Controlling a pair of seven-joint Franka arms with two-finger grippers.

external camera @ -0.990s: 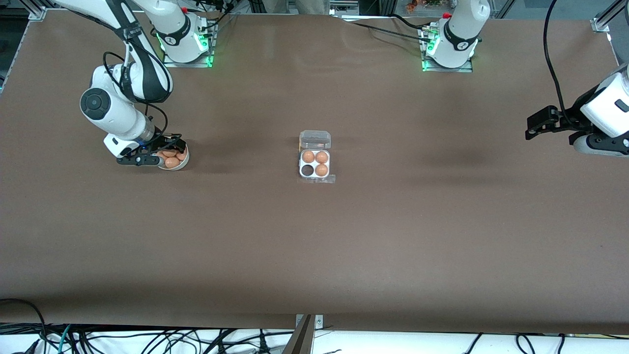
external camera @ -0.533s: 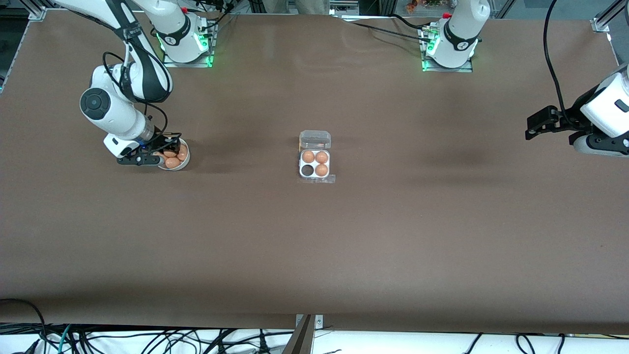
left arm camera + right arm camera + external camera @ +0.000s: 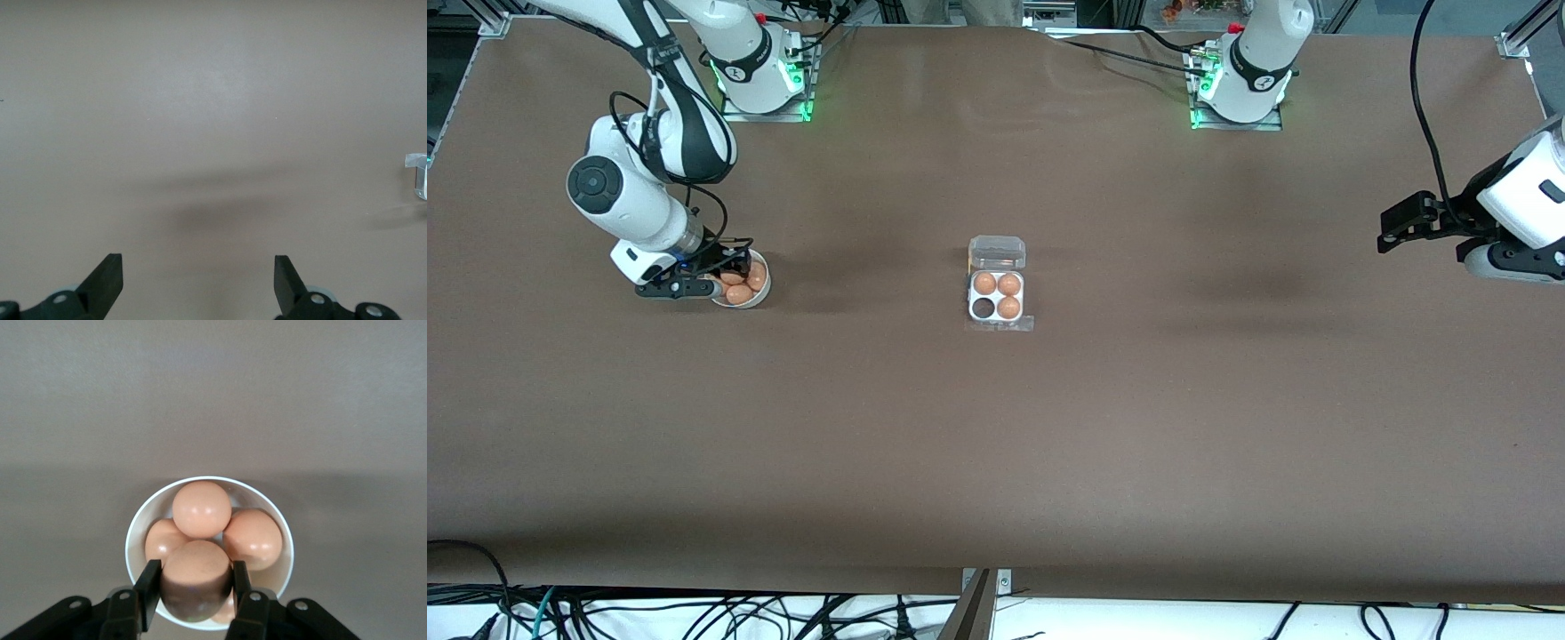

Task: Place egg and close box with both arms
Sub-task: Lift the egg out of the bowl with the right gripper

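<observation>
Right wrist view first, since that's where the action is: my right gripper [image 3: 195, 587] has its two fingers [image 3: 148, 585] pressed against the sides of the egg [image 3: 195, 579], so it's holding that one, right over the white bowl [image 3: 137, 527]. Four more eggs [image 3: 201, 508] sit in the bowl around it, one on top of the pile, one on each side and one mostly hidden behind it. I can't tell whether the held egg is touching the ones under it.

In the front view, the thing nearest that camera is the box [image 3: 997, 297], out in the middle of the tabletop [image 3: 996, 444]. Its clear lid [image 3: 997, 252] stands open on the edge toward the arm bases. Three of the four cells have an egg in them; the one nearer the camera, on the right arm's side, is the empty dark one.

The bowl is a touch farther from the camera than the box base, well apart from it toward the right arm's end of the tabletop, with my right gripper [image 3: 729, 277] down in it.

My left gripper [image 3: 1385, 229] is just waiting up over the left arm's end of the tabletop. In the left wrist view its fingers [image 3: 107, 277] are spread wide with nothing between them, only bare tabletop below and a corner of the box at the picture's edge.
</observation>
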